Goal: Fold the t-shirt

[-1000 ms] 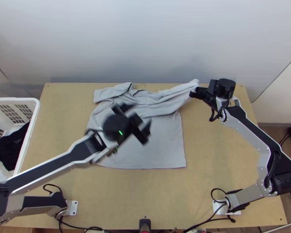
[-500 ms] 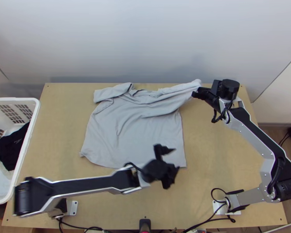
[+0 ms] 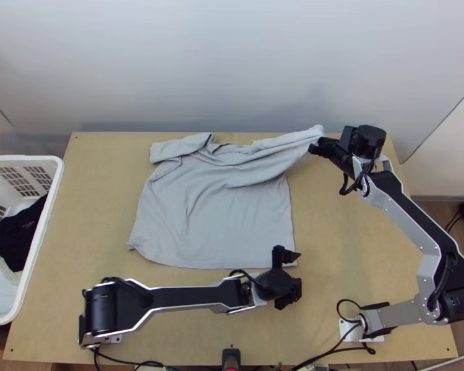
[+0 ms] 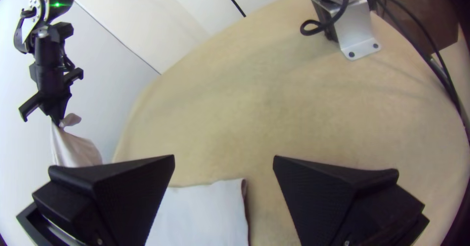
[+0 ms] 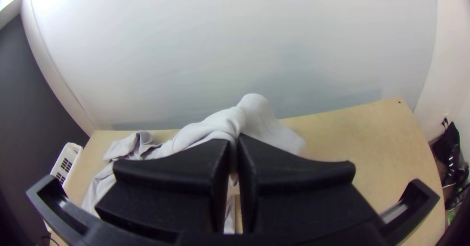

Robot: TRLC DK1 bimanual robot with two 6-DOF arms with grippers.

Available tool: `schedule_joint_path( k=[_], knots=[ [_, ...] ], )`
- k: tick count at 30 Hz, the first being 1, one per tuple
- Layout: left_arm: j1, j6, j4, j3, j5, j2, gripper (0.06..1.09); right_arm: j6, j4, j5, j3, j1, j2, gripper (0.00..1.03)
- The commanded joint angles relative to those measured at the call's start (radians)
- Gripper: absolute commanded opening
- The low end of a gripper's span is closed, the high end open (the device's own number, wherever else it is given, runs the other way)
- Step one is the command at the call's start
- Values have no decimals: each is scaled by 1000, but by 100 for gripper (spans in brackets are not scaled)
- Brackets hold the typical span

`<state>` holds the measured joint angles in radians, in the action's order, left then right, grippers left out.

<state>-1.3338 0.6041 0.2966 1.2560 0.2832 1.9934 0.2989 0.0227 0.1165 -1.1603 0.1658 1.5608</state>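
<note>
Top view: pinches a raised end of the t-shirt (image 3: pixel 219 216), mostly spread across the surface's (image 3: pixel 343 247) middle, in the right pincer (image 3: pixel 313 149), far right; has the left pincer (image 3: pixel 299 272) gaping over the near half.

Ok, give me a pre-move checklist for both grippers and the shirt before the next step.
1. Right gripper gripping cloth: ok, shut on the far right part of the shirt.
2. Grip firm enough for a pull: cannot tell.
3. Left gripper ready to grasp: ok, fingers apart, nothing between them.
4. Near right hem corner gripped: not ok, it lies loose on the table near the left gripper.
5. Shirt smooth: not ok, creases run across it and the far left sleeve is crumpled.
6. Basket away from the shirt: ok, it stands off to the left.
</note>
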Motion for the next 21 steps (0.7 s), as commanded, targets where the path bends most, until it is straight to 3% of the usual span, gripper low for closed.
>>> schedule_joint_path(
  k=[1, 17, 18, 19, 20, 21],
  knots=[
    [4, 72, 6, 49, 4, 104, 99, 0, -9, 0, -12, -2, -5, 3],
    [70, 80, -65, 117, 117, 137, 99, 0, -33, 0, -19, -26, -16, 3],
    [77, 80, -68, 125, 128, 140, 96, 0, -33, 0, -18, -26, -16, 3],
    [85, 82, -94, 132, 128, 142, 86, 2, -33, 0, -18, -26, -16, 3],
    [90, 83, -128, 143, 128, 142, 68, 2, -33, 0, -18, -26, -16, 3],
    [91, 89, -166, 149, 128, 143, 44, 2, -33, 0, -18, -26, -16, 3]
  ],
)
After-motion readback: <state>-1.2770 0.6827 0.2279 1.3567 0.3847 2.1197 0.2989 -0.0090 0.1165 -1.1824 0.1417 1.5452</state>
